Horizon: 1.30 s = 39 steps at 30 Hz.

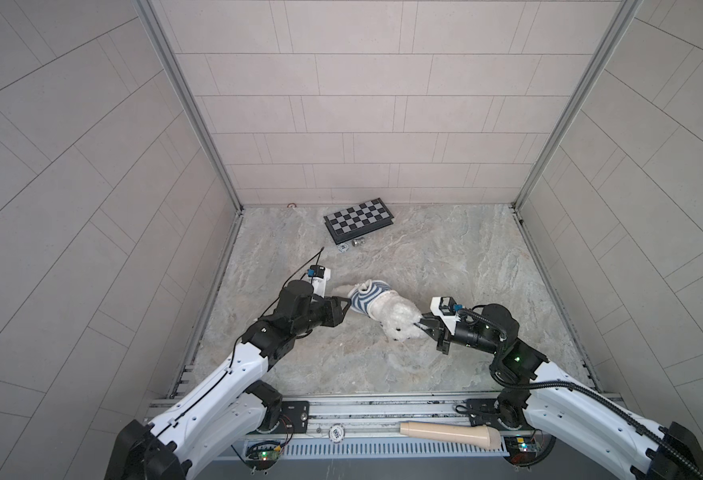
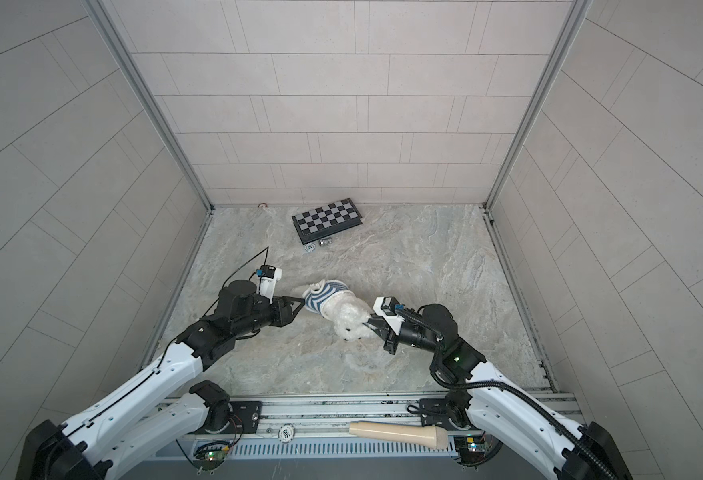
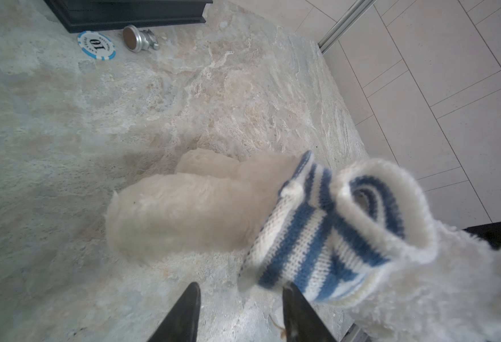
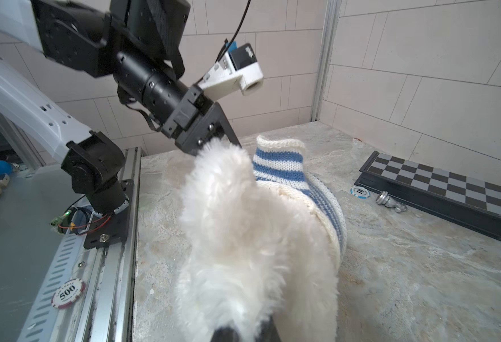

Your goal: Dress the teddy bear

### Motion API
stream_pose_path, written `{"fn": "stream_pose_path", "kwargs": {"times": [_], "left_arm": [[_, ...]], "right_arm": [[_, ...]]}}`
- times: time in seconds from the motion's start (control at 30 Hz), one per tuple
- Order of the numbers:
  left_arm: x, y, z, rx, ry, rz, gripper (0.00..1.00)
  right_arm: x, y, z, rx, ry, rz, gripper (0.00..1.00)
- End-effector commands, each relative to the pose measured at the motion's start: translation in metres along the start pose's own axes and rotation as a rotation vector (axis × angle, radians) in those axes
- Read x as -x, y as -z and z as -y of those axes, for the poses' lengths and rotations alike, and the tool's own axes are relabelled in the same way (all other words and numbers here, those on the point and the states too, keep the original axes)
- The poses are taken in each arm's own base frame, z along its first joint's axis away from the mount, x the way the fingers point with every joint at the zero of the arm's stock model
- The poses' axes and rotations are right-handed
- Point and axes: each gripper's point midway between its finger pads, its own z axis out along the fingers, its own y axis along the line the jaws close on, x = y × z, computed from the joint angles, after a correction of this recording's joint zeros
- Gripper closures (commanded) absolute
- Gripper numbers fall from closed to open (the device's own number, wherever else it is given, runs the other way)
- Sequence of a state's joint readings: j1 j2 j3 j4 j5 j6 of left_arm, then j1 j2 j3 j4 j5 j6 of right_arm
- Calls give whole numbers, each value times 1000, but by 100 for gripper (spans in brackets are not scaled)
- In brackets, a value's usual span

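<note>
The teddy bear (image 1: 397, 318) (image 2: 349, 318), white and fluffy, lies mid-table with its head toward the near right. A blue-and-white striped shirt (image 1: 364, 300) (image 3: 317, 237) is bunched round its body, and its bare legs (image 3: 178, 219) stick out beyond the hem. My left gripper (image 1: 347, 302) (image 3: 240, 288) is open at the shirt's hem. One finger (image 3: 295, 308) sits right under the knit, with nothing between the jaws. My right gripper (image 1: 420, 324) (image 4: 247, 330) is shut on the fur of the bear's head (image 4: 252, 237), and the fur hides most of its fingers.
A folded chessboard (image 1: 360, 218) lies at the back by the wall, with a poker chip (image 1: 343, 248) and a metal chess piece (image 1: 358, 242) just in front of it. A beige cylinder (image 1: 449, 434) and another chip (image 1: 336, 433) rest on the front rail.
</note>
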<state>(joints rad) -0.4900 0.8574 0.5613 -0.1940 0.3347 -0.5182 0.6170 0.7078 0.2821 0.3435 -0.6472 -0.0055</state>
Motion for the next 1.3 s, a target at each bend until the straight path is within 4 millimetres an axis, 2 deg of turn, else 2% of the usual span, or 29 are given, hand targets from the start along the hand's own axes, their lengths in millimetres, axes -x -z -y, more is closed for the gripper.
{"fn": "stream_pose_path", "kwargs": {"times": [0.0, 0.07, 0.13, 0.33, 0.67, 0.77, 0.87, 0.97, 1.1, 1.27], "left_arm": [[-4, 19, 0, 20, 22, -67, 51], [3, 21, 7, -3, 21, -65, 50], [6, 14, 10, -15, 16, -83, 51], [1, -13, 12, -76, 38, -132, 54], [0, -33, 19, -137, 36, -173, 57], [1, -37, 18, -140, 38, -178, 61], [1, -39, 19, -144, 45, -177, 70], [7, -35, 21, -148, 42, -147, 83], [17, -24, 21, -121, 25, -90, 99], [26, -13, 24, -124, 22, -25, 100]], "right_arm": [[-2, -3, -6, 30, 106, -1, 100], [-3, -4, -9, 43, 119, 3, 100], [-4, -5, -11, 52, 131, 8, 100], [-7, -5, -14, 70, 155, 9, 100], [-6, -6, -13, 66, 163, 10, 100], [-6, -6, -12, 58, 163, 10, 100], [-4, -5, -7, 28, 162, 11, 100], [-4, -5, 3, -30, 148, 9, 100], [-6, -1, 39, -236, 52, -2, 100], [-6, 9, 69, -414, -70, 14, 100]]}}
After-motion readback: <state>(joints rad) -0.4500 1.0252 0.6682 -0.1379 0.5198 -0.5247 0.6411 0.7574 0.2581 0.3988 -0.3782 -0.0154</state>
